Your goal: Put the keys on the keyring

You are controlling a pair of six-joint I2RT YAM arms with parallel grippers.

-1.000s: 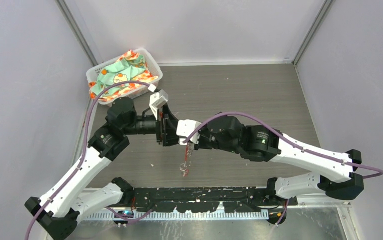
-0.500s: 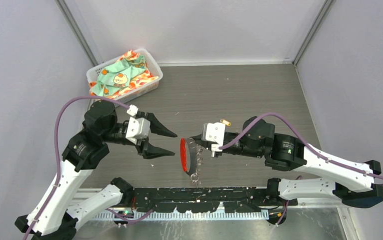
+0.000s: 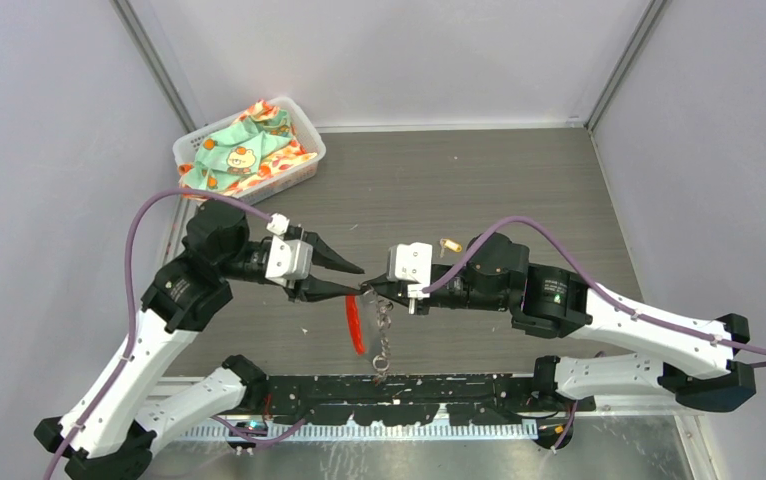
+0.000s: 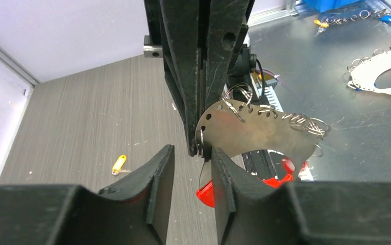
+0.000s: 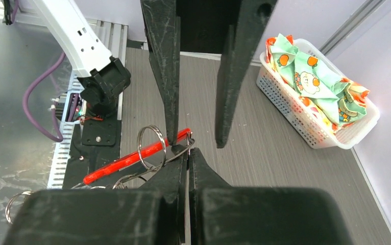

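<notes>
Silver-and-red keyring [image 3: 357,325] hangs above the worktop [image 3: 519,190], near the front edge and between the two arms. Right hand [image 5: 187,153] is fully closed, pinching the keyring by its top end. Below the grip, a red crescent strip hangs on the left and a silvery chain-like string of rings on the right.

Left wrist view: the silvery part is a thin curved metal plate with a row of holes. Small wire rings are threaded through the holes, and the red piece shows behind and below the plate.

Left hand [image 3: 361,280] comes in from the left, tip to tip with the right hand. Its fingers are parted with a clear gap and hold nothing. They straddle the pinched end of the keyring. One fingertip sits just beside the plate edge; cannot tell if it touches.

Yellow-headed key [image 4: 118,164] lies flat on the worktop, beyond the right wrist and well apart from the keyring.

White basket [image 5: 306,125] stands in the far left corner, holding a green and orange patterned cloth [image 3: 244,150].
</notes>
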